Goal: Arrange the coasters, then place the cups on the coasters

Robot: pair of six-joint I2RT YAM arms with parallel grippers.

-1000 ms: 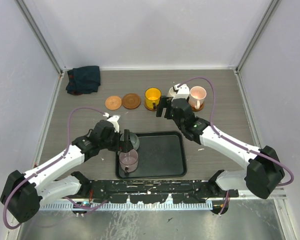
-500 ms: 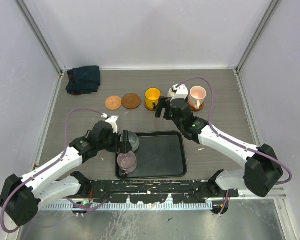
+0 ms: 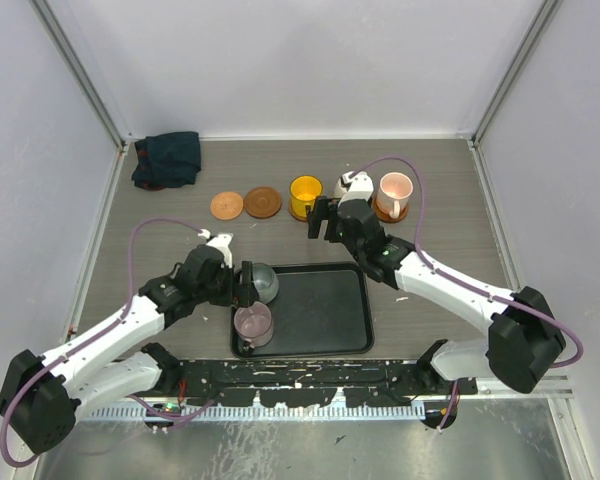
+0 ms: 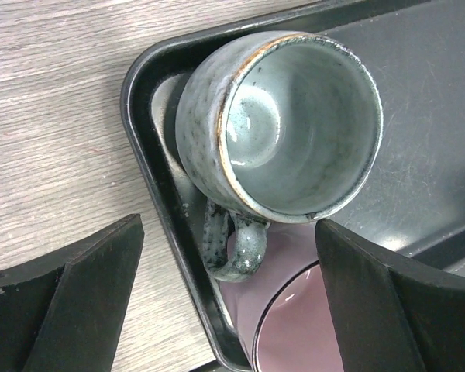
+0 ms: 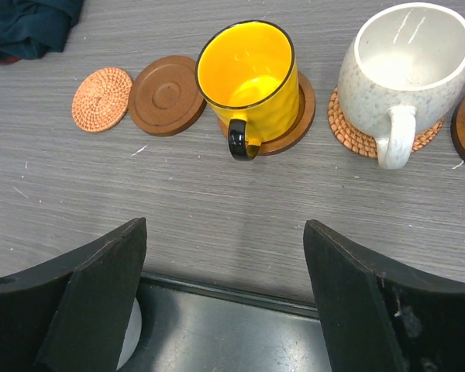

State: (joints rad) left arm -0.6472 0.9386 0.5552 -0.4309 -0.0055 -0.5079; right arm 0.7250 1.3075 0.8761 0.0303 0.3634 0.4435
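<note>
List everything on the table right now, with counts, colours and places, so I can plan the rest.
cups: five. The yellow cup, white cup and pink cup each stand on a coaster in the far row. The grey-green cup and mauve cup are at the tray's left end.
coasters: five. The woven coaster, orange, and the brown coaster lie bare, left of the yellow cup. Three more are under the far-row cups.
tray: one, black, near centre.
cloth: one, dark blue, far left corner.
left gripper: open, just short of the grey-green cup, not touching it.
right gripper: open, empty, just near of the yellow and white cups.
</note>
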